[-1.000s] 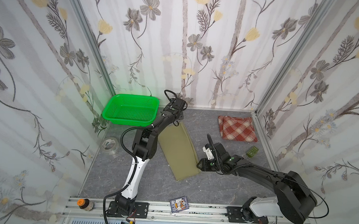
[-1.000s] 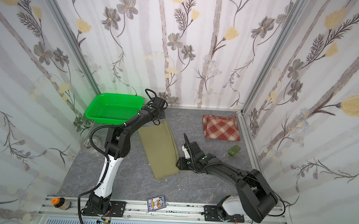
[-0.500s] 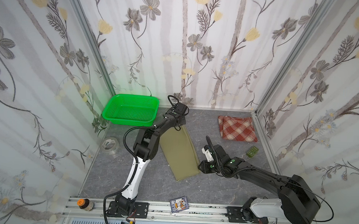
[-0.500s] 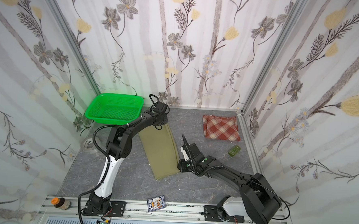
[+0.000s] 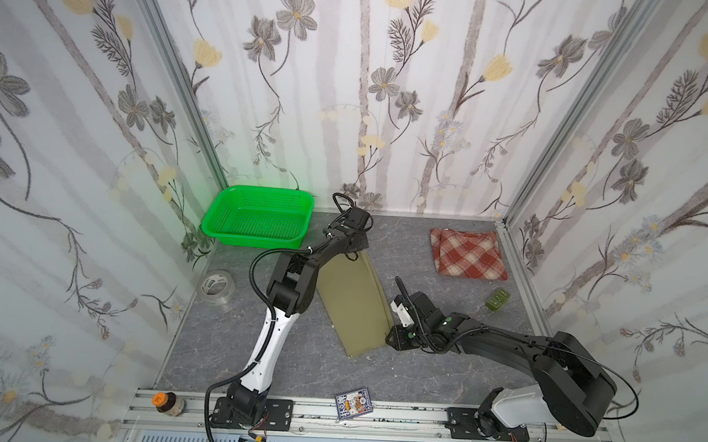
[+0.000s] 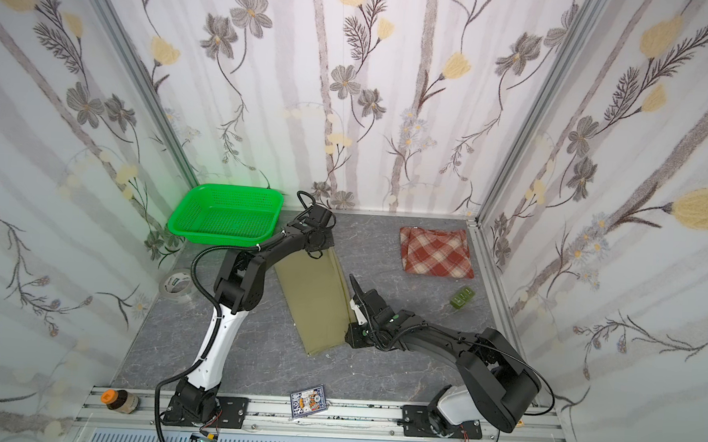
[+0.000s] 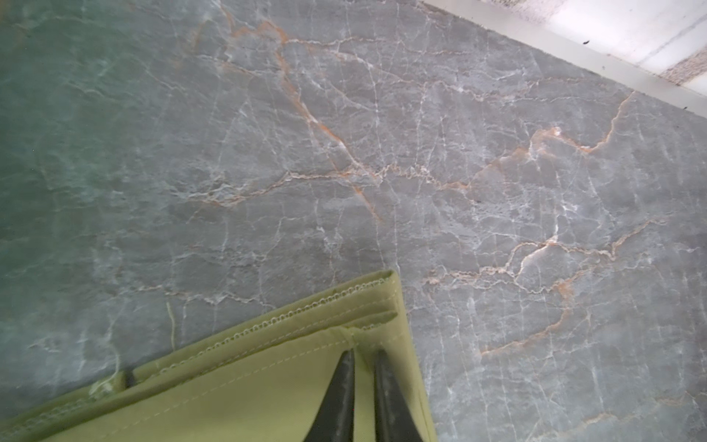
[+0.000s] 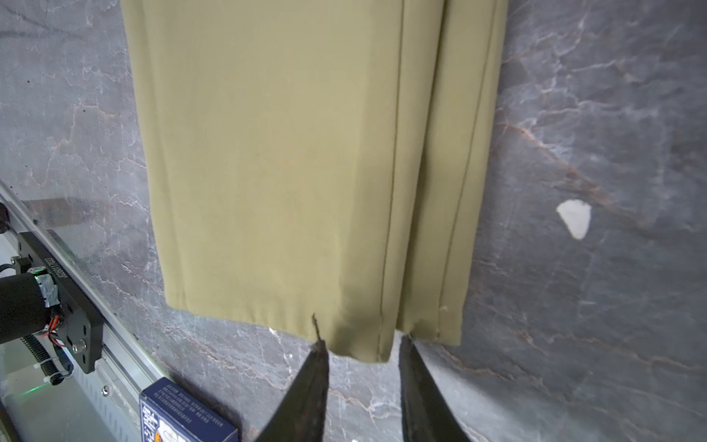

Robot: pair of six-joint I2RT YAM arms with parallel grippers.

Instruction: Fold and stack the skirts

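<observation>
- Your grey marbled bench carries everything, closed in by flowered walls on three sides.
- The khaki skirt lies flat mid-bench as one long folded strip. It slants from just short of the far edge down toward the near edge, with its narrow end farthest from you.
- The green basket sits in the far left corner, apart from both skirts.
- The plaid skirt lies folded into a rough square in the far right corner, well apart from the khaki skirt.
- Your left gripper is at the khaki skirt's far end, on the stitched corner. The left wrist view shows its fingers pressed almost together, pinching a small ridge of the cloth between them.
- Your right gripper is at the khaki skirt's near end, low over the bench. Its jaws stand apart with the folded hem corner between the tips. You cannot tell from the right wrist view whether they bite on the cloth or only straddle it.
- A tape roll lies flat beside the left edge.
- A small blue card box rests at the near edge, partly over the rail.
- A brown bottle with an orange cap stands on the rail beyond the near left corner.
- A small dark green block sits near the right edge, just nearer you than the plaid skirt.
</observation>
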